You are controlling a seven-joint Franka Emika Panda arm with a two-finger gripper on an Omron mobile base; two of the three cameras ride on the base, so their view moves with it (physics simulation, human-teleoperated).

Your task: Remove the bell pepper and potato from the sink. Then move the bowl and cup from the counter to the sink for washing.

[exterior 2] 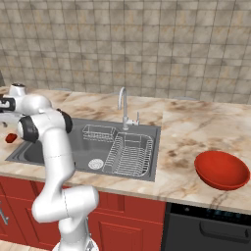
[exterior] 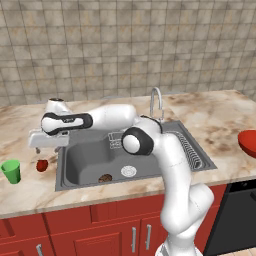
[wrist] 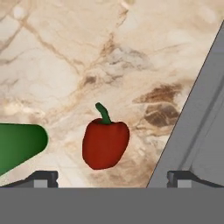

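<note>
The bell pepper (wrist: 105,143) is seen lying on the marbled tabletop (exterior: 215,115) just left of the sink (exterior: 80,162), with the green cup (exterior: 11,171) near it on the far side. The gripper (exterior: 48,148) is held spread and empty above the pepper, both fingertips (wrist: 43,178) clear of it. The potato (exterior: 105,177) is left in the basin, and the bowl (exterior 2: 221,169) is set on the tabletop well to the right.
</note>
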